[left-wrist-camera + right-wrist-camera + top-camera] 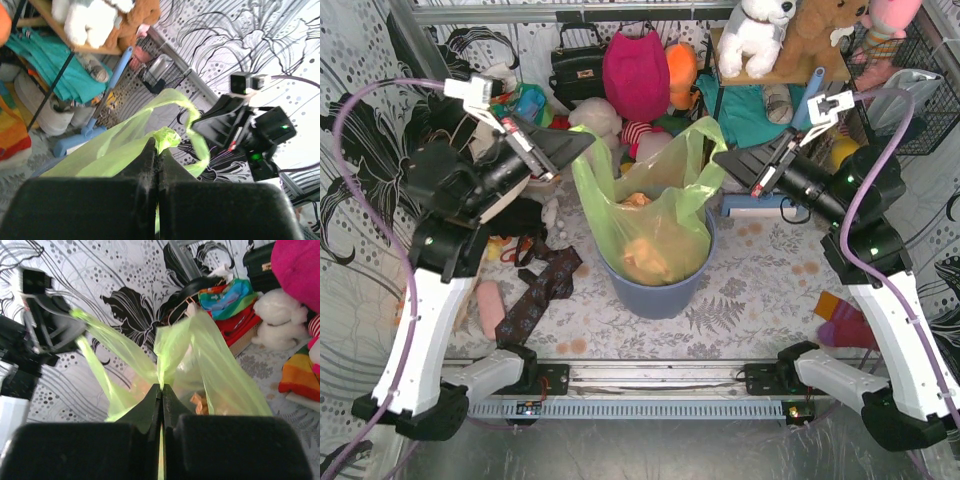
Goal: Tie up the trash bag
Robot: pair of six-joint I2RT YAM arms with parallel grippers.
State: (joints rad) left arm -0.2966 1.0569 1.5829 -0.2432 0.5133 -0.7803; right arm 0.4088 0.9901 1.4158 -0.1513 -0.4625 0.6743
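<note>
This is a robot test cell dressed as a cluttered home corner: a left arm (425,320) and a right arm (900,320) stand on an aluminium rail (650,375), metal framing (570,12) runs overhead, and the walls are hung black-and-white floral cloth (360,130). The household dressing is a wooden shelf (790,76) with a white plush dog (755,30) and a brown teddy bear (825,25), a black handbag (578,68), heaped teal clothes (750,110), a wire basket (925,110), and a blue-grey bin (655,295) lined with a lime-green trash bag (665,215) on a leaf-printed table cover (750,300).
</note>
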